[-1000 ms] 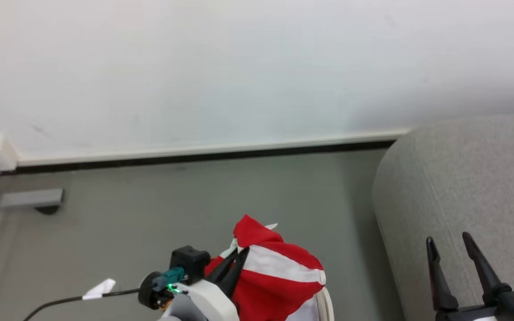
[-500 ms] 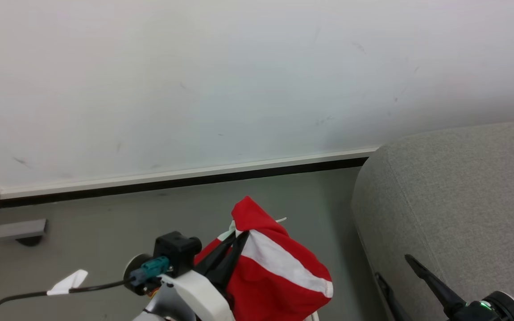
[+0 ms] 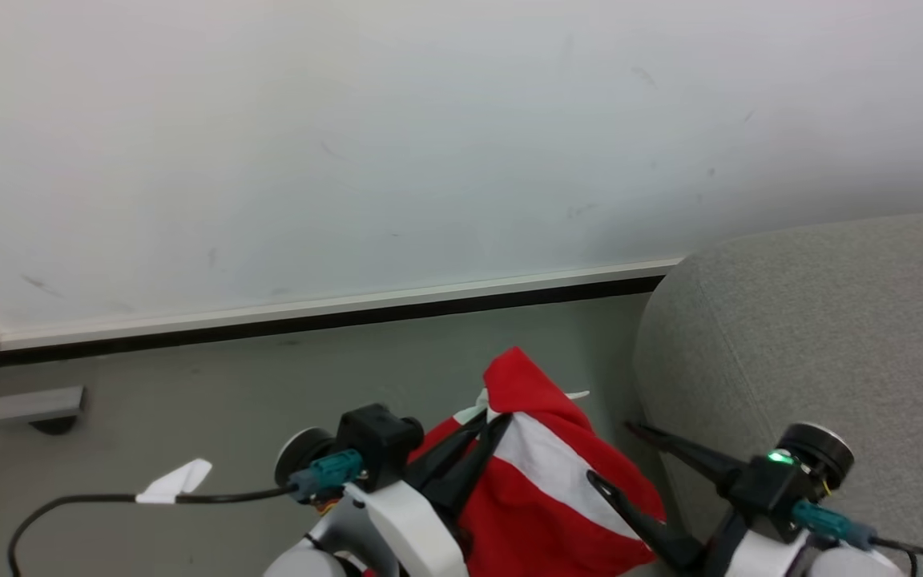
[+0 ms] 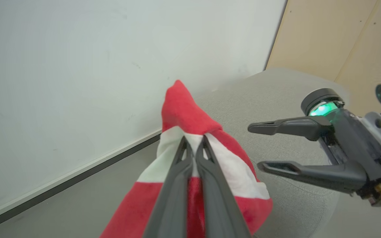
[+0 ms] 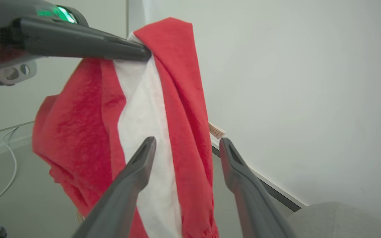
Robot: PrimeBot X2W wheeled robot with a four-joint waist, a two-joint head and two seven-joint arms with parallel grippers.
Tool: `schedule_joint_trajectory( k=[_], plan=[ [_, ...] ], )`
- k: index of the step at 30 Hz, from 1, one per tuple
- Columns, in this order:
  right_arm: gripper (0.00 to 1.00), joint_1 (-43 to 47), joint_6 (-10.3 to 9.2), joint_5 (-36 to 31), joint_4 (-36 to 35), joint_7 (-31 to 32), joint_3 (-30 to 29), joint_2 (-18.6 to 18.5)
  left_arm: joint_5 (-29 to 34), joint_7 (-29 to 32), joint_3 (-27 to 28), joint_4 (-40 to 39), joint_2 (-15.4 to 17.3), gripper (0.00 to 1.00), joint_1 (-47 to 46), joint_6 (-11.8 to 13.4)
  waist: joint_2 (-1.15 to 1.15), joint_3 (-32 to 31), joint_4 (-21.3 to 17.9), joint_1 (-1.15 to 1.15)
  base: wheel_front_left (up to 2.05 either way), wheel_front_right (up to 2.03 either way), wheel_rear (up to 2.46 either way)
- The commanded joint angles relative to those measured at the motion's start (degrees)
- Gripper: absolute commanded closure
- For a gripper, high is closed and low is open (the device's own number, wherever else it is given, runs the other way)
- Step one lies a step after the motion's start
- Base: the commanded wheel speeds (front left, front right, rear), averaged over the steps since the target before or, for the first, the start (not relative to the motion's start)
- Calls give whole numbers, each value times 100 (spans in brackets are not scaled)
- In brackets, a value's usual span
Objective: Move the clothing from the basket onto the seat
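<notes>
The clothing, red with a white panel, hangs bunched in the air from my left gripper, which is shut on its upper fold. In the left wrist view the fingers pinch the cloth just below its red peak. My right gripper stands open right beside the clothing, fingers pointing at it from the sofa side, also seen as the right gripper. In the right wrist view its open fingers frame the hanging clothing. The grey seat rises to the right. The basket is out of view.
A white wall with a dark-edged skirting board runs behind the grey floor. A black cable with a white tag trails at the lower left. A grey metal foot sits at the far left.
My left gripper has carried the clothing right, closer to the seat. The right gripper has swung in from the lower right and turned its open fingers toward the cloth. The head camera also shifted.
</notes>
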Motion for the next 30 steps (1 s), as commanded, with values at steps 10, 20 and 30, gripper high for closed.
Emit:
schedule_joint_trajectory(
  k=[10,20,30],
  plan=[
    [0,-1303,-13,1417,1159,-179,1552,612,-61,18,-273,11,-159,100,-288,-195,-1,29,226,0,0,0,0],
    [100,-1730,-13,2175,1596,-400,1975,909,-133,-46,-270,354,-147,100,-402,-179,-1,63,379,0,0,0,0],
    [100,-1815,-13,2352,1594,-510,1981,809,-74,-292,-145,794,-95,59,-309,19,-1,91,431,0,0,0,0]
  ],
)
